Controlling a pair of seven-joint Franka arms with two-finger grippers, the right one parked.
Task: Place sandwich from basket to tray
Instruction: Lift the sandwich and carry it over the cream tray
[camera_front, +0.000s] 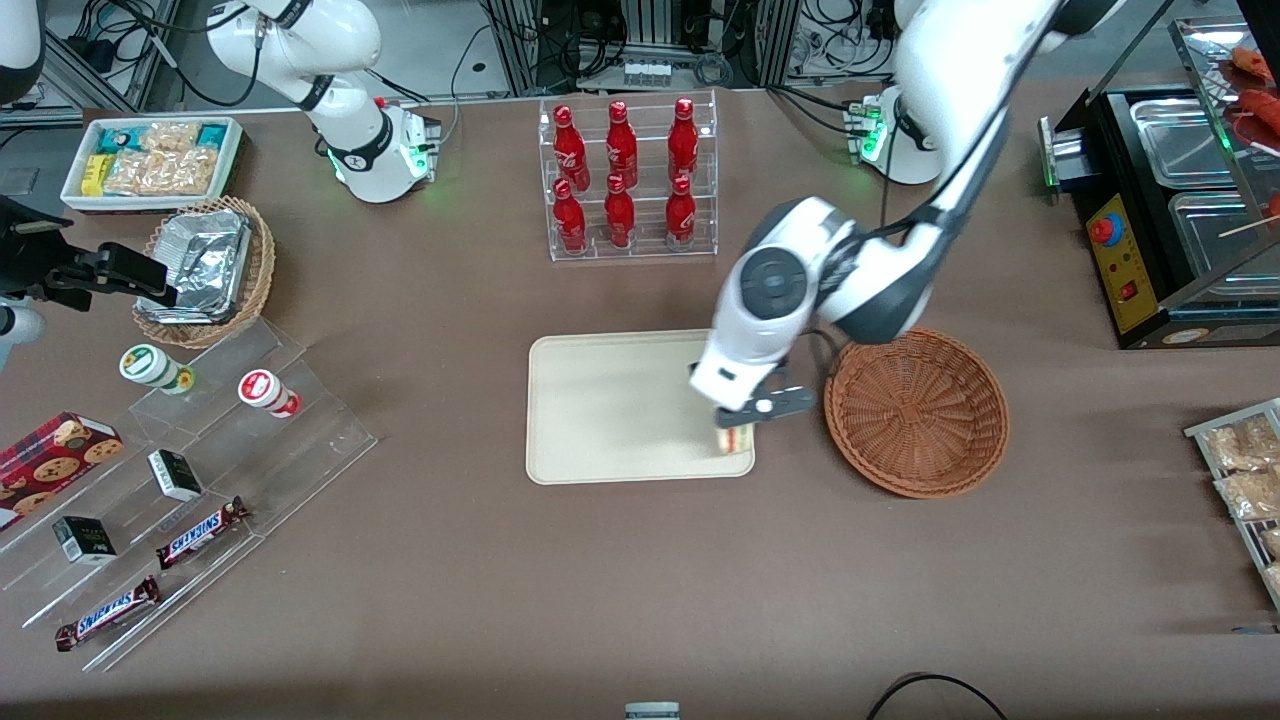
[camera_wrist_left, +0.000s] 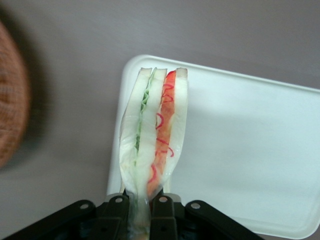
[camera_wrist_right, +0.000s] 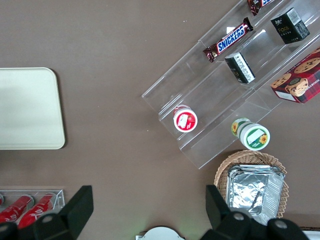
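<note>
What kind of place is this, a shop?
Probably a pretend snack shop in a robot lab: red bottles in a clear rack, chocolate bars on clear steps, and a food warmer. The gripper holds a triangular sandwich above the cream rectangular tray.

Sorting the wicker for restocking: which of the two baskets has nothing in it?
The reddish-brown basket beside the tray; the paler one holds crumpled foil. The end effector grips the sandwich over the tray.

Front view overhead; both wrists share tray (camera_front: 610, 400).
</note>
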